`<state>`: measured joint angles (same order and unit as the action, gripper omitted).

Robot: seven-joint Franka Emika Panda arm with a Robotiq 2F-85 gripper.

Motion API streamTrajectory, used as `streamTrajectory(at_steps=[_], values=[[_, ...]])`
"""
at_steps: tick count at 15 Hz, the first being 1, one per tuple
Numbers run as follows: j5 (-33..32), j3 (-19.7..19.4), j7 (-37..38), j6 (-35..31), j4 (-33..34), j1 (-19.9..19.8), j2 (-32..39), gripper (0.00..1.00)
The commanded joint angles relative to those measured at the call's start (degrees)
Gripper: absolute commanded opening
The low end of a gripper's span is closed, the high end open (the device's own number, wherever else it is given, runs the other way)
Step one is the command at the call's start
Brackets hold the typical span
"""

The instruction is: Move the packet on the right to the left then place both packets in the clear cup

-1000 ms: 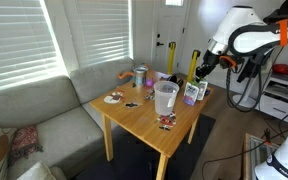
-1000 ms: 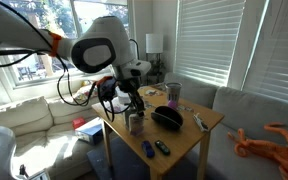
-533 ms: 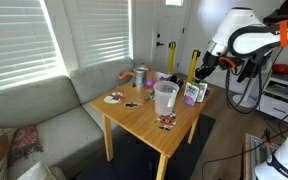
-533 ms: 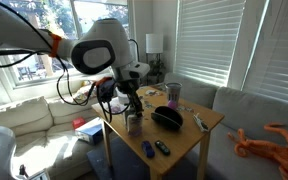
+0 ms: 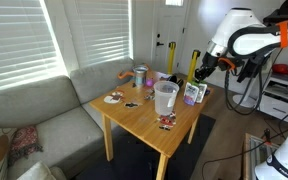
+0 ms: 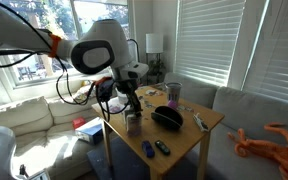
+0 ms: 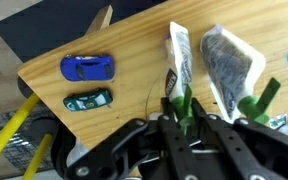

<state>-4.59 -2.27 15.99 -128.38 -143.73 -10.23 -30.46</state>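
Note:
Two pale purple-and-white packets stand upright side by side near a table edge: one (image 7: 179, 55) seen edge-on, the other (image 7: 229, 58) broader. In an exterior view they show as one small cluster (image 5: 192, 93). My gripper (image 7: 224, 100) is closed on the green cap of the edge-on packet. It is at the top of the packets in both exterior views (image 5: 202, 68) (image 6: 132, 100). The clear cup (image 5: 165, 97) stands upright mid-table, next to the packets.
A blue toy car (image 7: 87, 67) and a green toy car (image 7: 88, 99) lie near the table corner. A silvery-blue tin, a flat white-and-brown cutout and a small dark red-and-white item (image 5: 167, 122) are on the table. A sofa (image 5: 44, 110) adjoins it.

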Motion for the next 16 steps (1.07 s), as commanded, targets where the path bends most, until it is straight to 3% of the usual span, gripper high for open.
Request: streamTrajectory(at_steps=[1,3,9,12,16], values=[[1.37,0.44,1.15,0.77,-0.99,0.08,-1.95,0.48],[1.39,0.34,1.08,0.72,-0.95,0.06,-2.04,0.56],[1.76,-0.03,0.70,0.94,-0.67,0.07,-2.21,0.94],[1.99,-0.16,0.57,1.06,-0.47,-0.03,-2.46,1.00],[2.00,-0.48,0.30,1.26,-0.06,-0.31,-3.04,1.00]])
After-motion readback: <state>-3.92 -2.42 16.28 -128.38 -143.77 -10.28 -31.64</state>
